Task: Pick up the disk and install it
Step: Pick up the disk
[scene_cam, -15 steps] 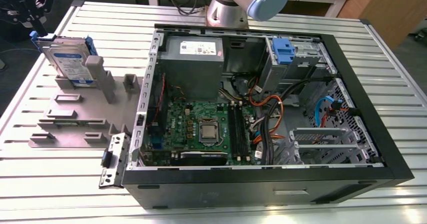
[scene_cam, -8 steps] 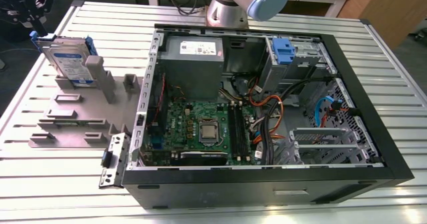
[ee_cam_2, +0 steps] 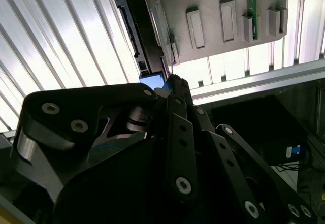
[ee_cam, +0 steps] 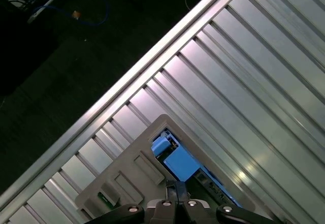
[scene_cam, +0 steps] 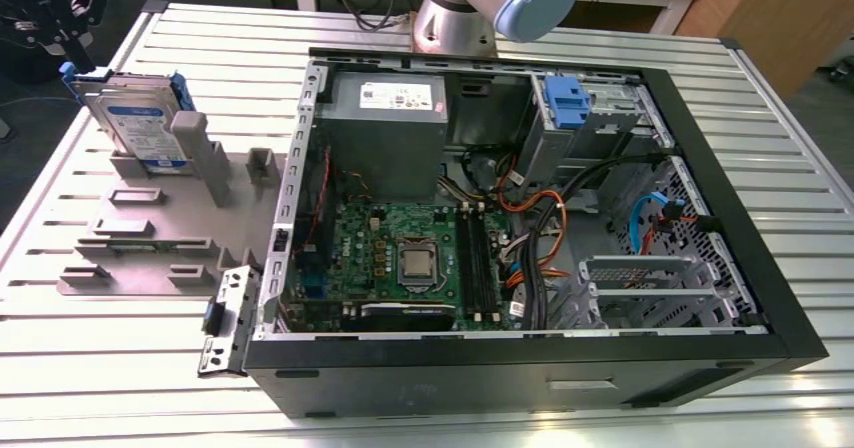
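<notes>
The disk (scene_cam: 140,123) stands on edge in a grey holder (scene_cam: 147,230) at the exterior view's left. It is silver-grey with a white-and-blue label and blue side rails. My black gripper (scene_cam: 56,26) hangs just above and behind the disk's top corner, apart from it. In the first wrist view the fingertips (ee_cam: 177,186) are pressed together over the disk's blue rail (ee_cam: 177,163). The second wrist view shows the disk edge-on (ee_cam_2: 148,31), beyond my gripper (ee_cam_2: 175,83), which is shut and holds nothing.
An open computer case (scene_cam: 747,218) lies in the middle of the slatted metal table (scene_cam: 120,378), with a motherboard (scene_cam: 400,258), cables and a grey power supply (scene_cam: 387,118). A blue clip (scene_cam: 567,103) sits in the drive bay. The arm's base (scene_cam: 461,18) stands behind the case.
</notes>
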Tool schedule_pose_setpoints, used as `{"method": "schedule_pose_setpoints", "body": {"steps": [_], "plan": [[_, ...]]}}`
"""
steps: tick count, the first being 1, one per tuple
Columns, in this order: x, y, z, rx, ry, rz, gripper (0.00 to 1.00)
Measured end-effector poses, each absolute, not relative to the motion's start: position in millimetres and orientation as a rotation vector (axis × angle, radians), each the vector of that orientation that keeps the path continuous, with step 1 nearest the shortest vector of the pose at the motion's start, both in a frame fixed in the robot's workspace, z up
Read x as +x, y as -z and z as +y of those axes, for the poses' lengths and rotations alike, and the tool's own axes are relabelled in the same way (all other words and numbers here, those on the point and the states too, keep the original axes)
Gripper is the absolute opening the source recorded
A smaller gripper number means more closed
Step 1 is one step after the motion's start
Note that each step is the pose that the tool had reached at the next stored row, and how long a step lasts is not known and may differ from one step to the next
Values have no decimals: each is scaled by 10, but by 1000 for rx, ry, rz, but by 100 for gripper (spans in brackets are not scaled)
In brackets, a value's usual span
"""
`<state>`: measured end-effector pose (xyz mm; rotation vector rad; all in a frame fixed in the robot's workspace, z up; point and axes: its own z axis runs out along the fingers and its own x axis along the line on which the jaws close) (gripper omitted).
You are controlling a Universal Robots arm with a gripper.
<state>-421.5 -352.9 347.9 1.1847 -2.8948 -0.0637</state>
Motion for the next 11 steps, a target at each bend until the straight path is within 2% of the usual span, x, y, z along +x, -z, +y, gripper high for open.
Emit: {"method": "schedule_pose_setpoints", "body": {"steps": [11], "plan": [[-4215, -3479, -3528, 1196, 64, -2890, 11]]}}
